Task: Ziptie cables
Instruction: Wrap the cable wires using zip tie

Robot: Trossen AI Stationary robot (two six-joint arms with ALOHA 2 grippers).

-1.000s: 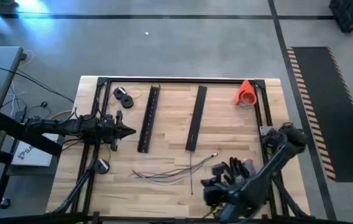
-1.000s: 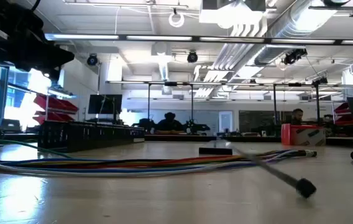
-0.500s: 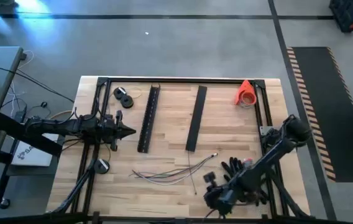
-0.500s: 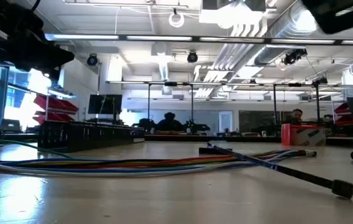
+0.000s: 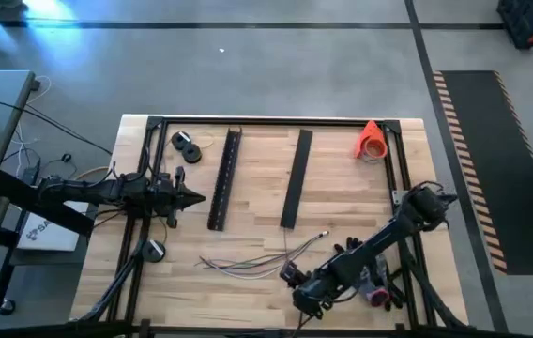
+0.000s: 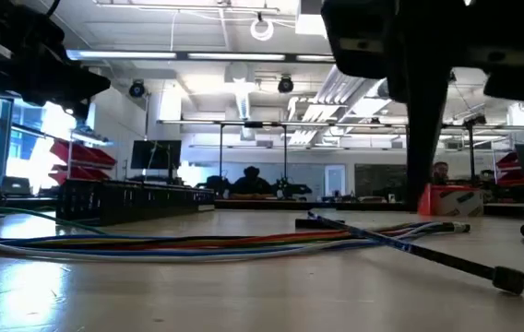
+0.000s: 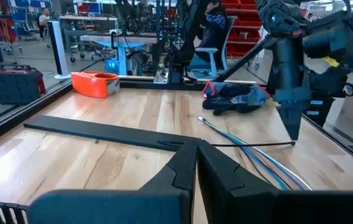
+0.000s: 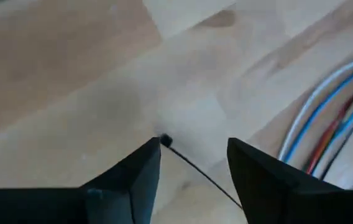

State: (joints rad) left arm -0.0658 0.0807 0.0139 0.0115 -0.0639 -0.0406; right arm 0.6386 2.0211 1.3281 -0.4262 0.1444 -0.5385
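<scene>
Right wrist view, nearest first: shows the right gripper (image 8: 192, 149) spread about halfway and holding nothing, straddling the small square head of a thin black zip tie (image 8: 166, 142) on the bare wood. Looks lined up that way so that closing would pinch the tie at its head. Catches the cables (image 8: 325, 121) just beside, at about 3 o'clock of the fingers, untouched

High view: places that right gripper (image 5: 295, 278) low at about 5 o'clock on the table (image 5: 342, 207), arm reaching in from the right edge. Finds the cables (image 5: 248, 264) lying loose and fanned at 6 o'clock, just to 9 o'clock of the gripper, with the zip tie (image 5: 288, 258) crossing their near ends. Suggests picking up the tie as the step in hand, bundling not yet begun. Calls for care: thin, flat on the wood, easy to slide or miss

Farther out, at 3 o'clock of the gripper, finds dark gloves (image 5: 356, 252) dropped clear of the work. Shows two long black bars (image 5: 226, 178) past the cables toward 12 o'clock, an orange tape roll (image 5: 372, 141) at 1 o'clock, and black discs (image 5: 187, 145) at 11 o'clock

Leaves the left gripper (image 5: 190, 197) waiting at 9 o'clock, fingers pressed together on nothing, kept out of the way
</scene>
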